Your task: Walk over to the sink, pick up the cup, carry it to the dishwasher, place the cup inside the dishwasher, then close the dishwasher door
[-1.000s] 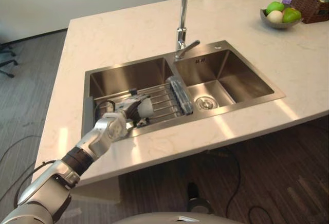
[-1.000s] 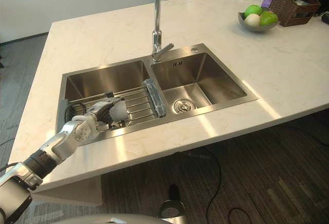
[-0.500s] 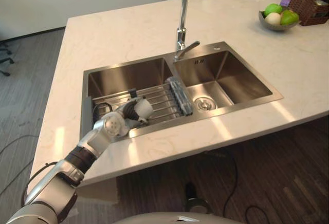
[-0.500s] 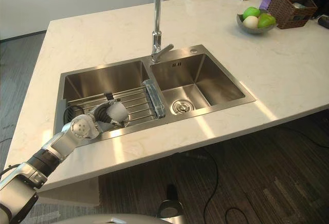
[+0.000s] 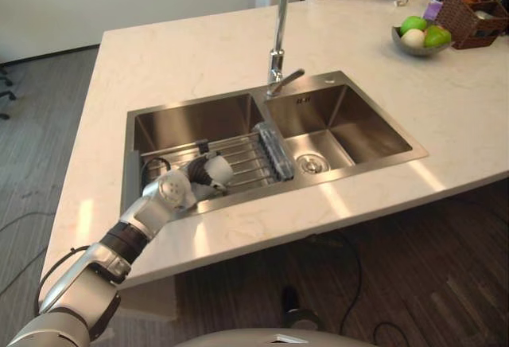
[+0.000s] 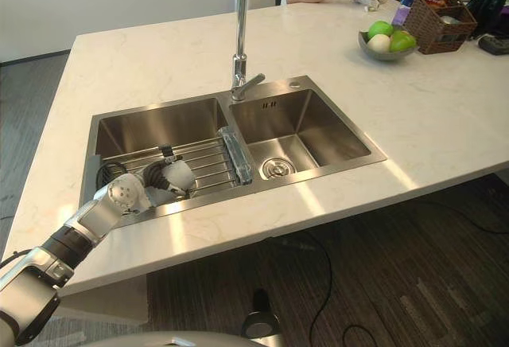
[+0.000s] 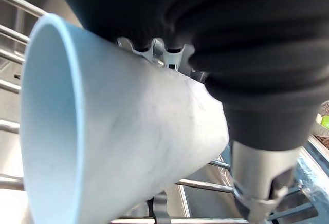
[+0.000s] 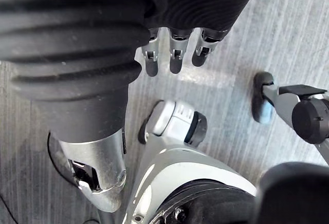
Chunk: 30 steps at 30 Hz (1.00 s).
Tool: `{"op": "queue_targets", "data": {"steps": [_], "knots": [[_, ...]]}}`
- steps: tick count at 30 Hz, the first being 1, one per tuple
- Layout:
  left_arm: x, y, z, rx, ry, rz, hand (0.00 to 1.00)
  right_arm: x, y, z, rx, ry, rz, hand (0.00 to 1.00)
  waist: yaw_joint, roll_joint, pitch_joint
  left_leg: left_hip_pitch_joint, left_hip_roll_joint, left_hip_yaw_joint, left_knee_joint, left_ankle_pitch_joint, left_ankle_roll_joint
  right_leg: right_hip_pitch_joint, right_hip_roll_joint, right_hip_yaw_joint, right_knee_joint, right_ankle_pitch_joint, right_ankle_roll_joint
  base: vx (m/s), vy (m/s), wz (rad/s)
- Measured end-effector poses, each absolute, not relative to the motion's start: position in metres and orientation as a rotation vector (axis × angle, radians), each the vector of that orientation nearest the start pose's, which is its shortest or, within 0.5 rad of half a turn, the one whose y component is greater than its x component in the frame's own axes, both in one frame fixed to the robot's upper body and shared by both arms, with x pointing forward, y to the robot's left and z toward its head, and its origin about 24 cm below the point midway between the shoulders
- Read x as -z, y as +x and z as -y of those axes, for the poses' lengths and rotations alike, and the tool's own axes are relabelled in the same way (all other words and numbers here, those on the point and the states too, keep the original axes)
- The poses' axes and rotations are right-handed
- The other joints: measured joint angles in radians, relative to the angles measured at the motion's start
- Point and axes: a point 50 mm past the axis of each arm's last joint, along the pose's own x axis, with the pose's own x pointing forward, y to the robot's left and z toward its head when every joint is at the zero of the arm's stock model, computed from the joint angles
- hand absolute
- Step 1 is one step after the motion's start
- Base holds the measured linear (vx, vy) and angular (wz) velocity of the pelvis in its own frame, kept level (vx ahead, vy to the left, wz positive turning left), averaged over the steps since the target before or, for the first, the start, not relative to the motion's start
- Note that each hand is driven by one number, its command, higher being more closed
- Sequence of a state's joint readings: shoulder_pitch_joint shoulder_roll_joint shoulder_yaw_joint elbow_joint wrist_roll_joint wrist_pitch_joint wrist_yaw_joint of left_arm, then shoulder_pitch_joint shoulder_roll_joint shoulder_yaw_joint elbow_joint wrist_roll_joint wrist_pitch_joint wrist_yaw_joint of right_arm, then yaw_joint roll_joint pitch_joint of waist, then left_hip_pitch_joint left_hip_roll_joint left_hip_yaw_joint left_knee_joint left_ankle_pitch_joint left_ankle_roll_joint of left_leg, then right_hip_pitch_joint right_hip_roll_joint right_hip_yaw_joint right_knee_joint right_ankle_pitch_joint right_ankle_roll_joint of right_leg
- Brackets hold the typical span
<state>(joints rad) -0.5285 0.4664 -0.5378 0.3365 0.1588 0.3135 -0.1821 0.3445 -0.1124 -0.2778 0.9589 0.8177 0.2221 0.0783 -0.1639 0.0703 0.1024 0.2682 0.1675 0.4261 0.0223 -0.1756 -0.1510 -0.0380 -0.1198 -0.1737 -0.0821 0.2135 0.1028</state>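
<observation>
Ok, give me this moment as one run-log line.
phase: grasp | left hand: open around cup at sink rack | right hand: open, idle

A kitchen: a double steel sink [image 5: 199,122] with a tall tap [image 5: 277,37] is set into a pale stone desk [image 5: 183,52], a drying rack [image 5: 248,158] inside, a fruit bowl [image 6: 382,54] and wicker basket [image 5: 471,22] beyond.

The left hand [image 5: 197,176] with the cup [image 5: 219,169] is low in the left basin [image 5: 191,120], at the wire rack [image 5: 250,156] that spans its near half. Straight above them the way is open. The basin's near and left walls stand close beside the hand, and the tall faucet [image 5: 277,37] rises at the far rim between the two basins. The right basin [image 5: 354,124] is open down to its drain. The table [image 5: 175,52] left of the basins gives free flat room.
</observation>
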Motion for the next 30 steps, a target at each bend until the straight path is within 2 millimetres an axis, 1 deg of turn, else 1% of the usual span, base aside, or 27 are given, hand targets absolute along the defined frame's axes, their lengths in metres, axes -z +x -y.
{"op": "queue_targets", "data": {"steps": [4,6,8,12,14,15,17,18,20,21,26,28,29,30], "knots": [[-0.049,0.331,-0.146,0.449,0.835,-0.327,0.0,0.165,-0.008,0.216,0.771,0.869,-1.181,0.0,-0.002,0.0,0.0,0.006,0.0,0.019,0.0,0.0,0.0,0.001,0.001,0.004,0.0,0.0,0.0,-0.02,-0.014,-0.03],[-0.049,0.332,-0.148,0.448,0.792,-0.364,0.0,0.165,-0.009,0.216,0.772,0.868,-1.184,0.0,-0.001,-0.002,-0.001,0.008,0.0,0.026,0.0,0.0,0.0,0.002,0.001,0.004,0.0,0.0,0.0,0.0,0.0,0.0],[-0.045,0.333,-0.15,0.441,0.743,-0.416,0.0,0.165,-0.01,0.216,0.772,0.867,-1.186,0.0,-0.001,-0.003,-0.003,0.011,0.0,0.041,0.0,0.0,0.0,0.003,0.0,0.005,0.0,0.0,0.0,-0.01,-0.01,-0.02],[-0.042,0.333,-0.152,0.44,0.745,-0.435,0.0,0.165,-0.009,0.214,0.754,0.856,-1.198,0.0,-0.001,-0.007,-0.008,0.011,-0.001,0.043,0.0,0.0,-0.001,0.003,0.0,0.005,0.0,0.0,0.0,-0.02,-0.016,0.0],[-0.042,0.333,-0.151,0.45,0.801,-0.426,0.0,0.165,-0.009,0.213,0.743,0.85,-1.203,0.0,-0.001,-0.008,-0.009,0.011,-0.001,0.043,0.0,0.0,-0.001,0.003,0.0,0.004,0.0,0.0,0.0,-0.02,-0.016,0.0],[-0.042,0.334,-0.15,0.456,0.888,-0.406,0.0,0.165,-0.009,0.213,0.741,0.849,-1.203,0.0,-0.001,-0.008,-0.009,0.012,-0.001,0.044,0.0,0.0,-0.001,0.003,0.0,0.004,0.0,0.0,0.0,0.0,0.0,0.0],[-0.046,0.335,-0.144,0.502,1.128,-0.324,0.0,0.165,-0.009,0.214,0.743,0.845,-1.204,0.0,-0.002,-0.008,-0.009,0.012,0.0,0.044,0.0,0.0,-0.001,0.003,-0.002,0.004,0.0,0.0,0.0,-0.03,-0.026,0.0],[-0.047,0.335,-0.143,0.512,1.182,-0.306,0.0,0.165,-0.009,0.214,0.744,0.842,-1.203,0.0,-0.003,-0.008,-0.009,0.011,0.0,0.044,0.0,0.0,-0.001,0.003,-0.003,0.004,0.0,0.0,0.0,-0.03,-0.028,0.0],[-0.049,0.334,-0.138,0.555,1.356,-0.236,0.0,0.165,-0.008,0.216,0.742,0.823,-1.202,0.0,-0.004,-0.005,-0.011,0.011,-0.001,0.044,0.0,0.0,-0.001,0.003,-0.003,0.002,0.0,0.0,0.0,-0.02,-0.018,0.0],[-0.049,0.334,-0.137,0.562,1.373,-0.227,0.0,0.165,-0.009,0.217,0.742,0.819,-1.203,0.0,-0.004,-0.004,-0.012,0.011,-0.001,0.044,0.0,0.0,-0.001,0.003,-0.004,0.002,0.0,0.0,0.0,-0.03,-0.028,0.01],[-0.051,0.328,-0.123,0.621,1.599,-0.11,0.0,0.165,-0.009,0.218,0.734,0.79,-1.222,0.0,-0.007,0.0,-0.013,0.009,-0.001,0.043,-0.001,0.0,-0.001,0.002,-0.004,-0.001,0.0,0.0,0.0,-0.01,-0.014,0.0],[-0.052,0.326,-0.119,0.616,1.684,-0.056,0.0,0.165,-0.009,0.218,0.736,0.789,-1.219,0.0,-0.008,0.001,-0.013,0.006,-0.002,0.042,-0.001,0.0,-0.001,0.0,-0.005,-0.001,0.0,0.0,0.0,0.0,0.0,0.0],[-0.053,0.325,-0.118,0.609,1.736,-0.024,1.0,0.165,-0.009,0.218,0.735,0.783,-1.217,0.0,-0.009,0.002,-0.012,0.005,-0.002,0.041,-0.002,0.0,-0.001,-0.001,-0.005,-0.002,0.0,-0.001,0.0,0.0,0.0,0.0],[-0.053,0.325,-0.117,0.605,1.757,-0.016,1.0,0.165,-0.009,0.218,0.733,0.782,-1.218,0.0,-0.009,0.002,-0.012,0.005,-0.002,0.041,-0.002,0.0,-0.001,-0.001,-0.005,-0.002,0.0,-0.001,0.0,0.0,0.0,0.0]]}}
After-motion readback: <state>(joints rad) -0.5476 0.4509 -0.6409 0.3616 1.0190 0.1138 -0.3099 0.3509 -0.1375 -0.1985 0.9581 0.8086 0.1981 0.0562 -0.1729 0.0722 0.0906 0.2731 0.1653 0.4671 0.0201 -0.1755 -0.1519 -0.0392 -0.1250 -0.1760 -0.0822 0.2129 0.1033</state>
